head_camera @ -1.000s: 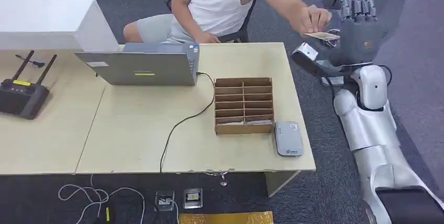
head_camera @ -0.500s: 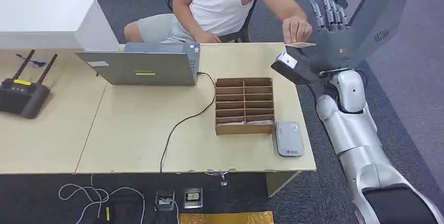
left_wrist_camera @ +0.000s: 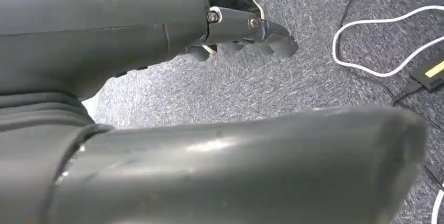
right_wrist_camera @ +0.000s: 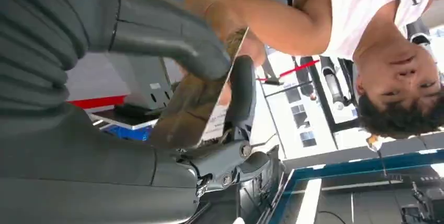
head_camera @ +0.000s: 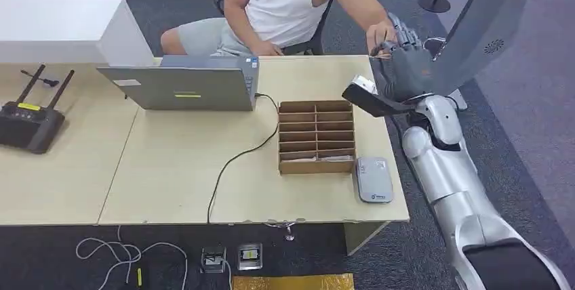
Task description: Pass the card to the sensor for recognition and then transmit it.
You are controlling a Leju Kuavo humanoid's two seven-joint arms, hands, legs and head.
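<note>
Clearly the right hand (head_camera: 405,73) is raised at the table's (head_camera: 169,168) far right corner, fingers curled around the card (right_wrist_camera: 196,103), thumb over one face; the person's hand (head_camera: 381,34) touches its far end, so the handover looks unfinished; the left hand (left_wrist_camera: 246,30) hangs over the floor, fingers open on nothing; the card looks thin, light, stiff, probably slick; best pinched flat across both faces; the sensor (head_camera: 373,179) lies at the near right.
</note>
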